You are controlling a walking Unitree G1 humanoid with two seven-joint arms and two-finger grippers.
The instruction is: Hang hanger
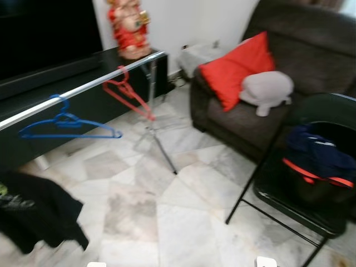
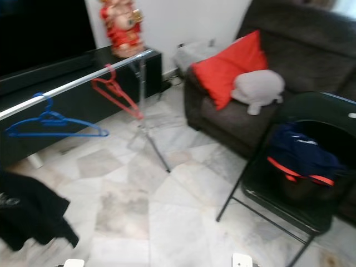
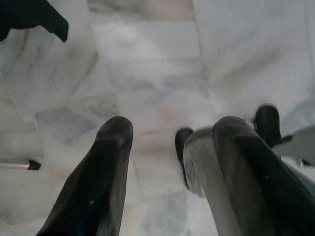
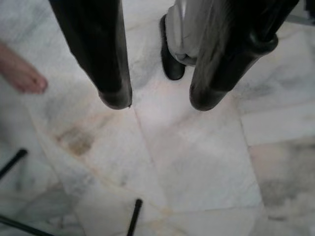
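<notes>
Blue hanger [image 1: 68, 124] — on silver rail [image 1: 83, 89] | red hanger [image 1: 129, 92] beside | both grippers' jaws apart — over marble floor [image 1: 167, 211]

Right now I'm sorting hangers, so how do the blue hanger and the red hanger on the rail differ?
The blue hanger hangs level, bottom bar roughly horizontal; the red hanger is tilted, one end dropping low. The blue hanger sits nearer the robot along the rail, the red hanger closer to the far end by the red figurine. Both are thin and bare, hooked on the same rail.
</notes>
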